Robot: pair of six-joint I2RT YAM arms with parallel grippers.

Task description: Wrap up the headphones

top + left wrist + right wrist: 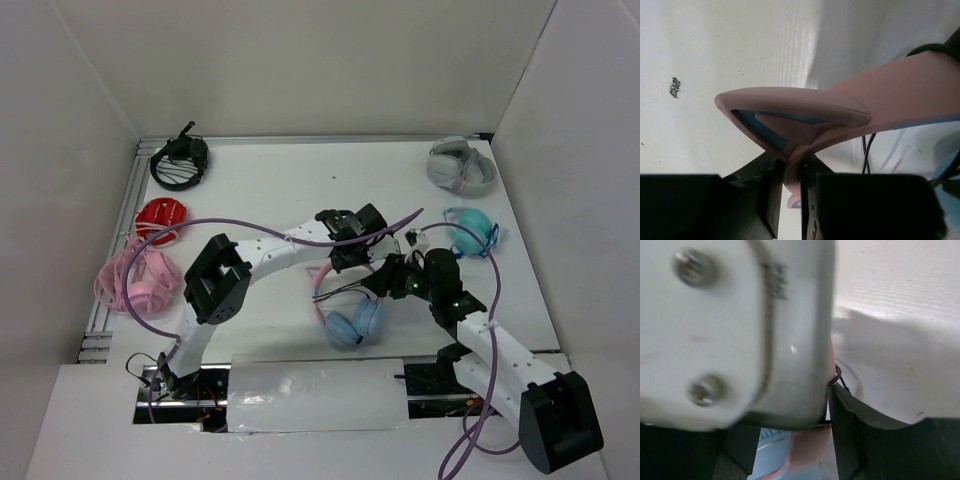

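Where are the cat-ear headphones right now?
Top view, middle of the table: the headphones lie blue cups toward the near edge, pink headband pinched in the left gripper.

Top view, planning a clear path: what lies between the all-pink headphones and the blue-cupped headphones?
The left arm, at its black elbow joint, stands between the all-pink headphones and the blue-cupped headphones; the top view shows it.
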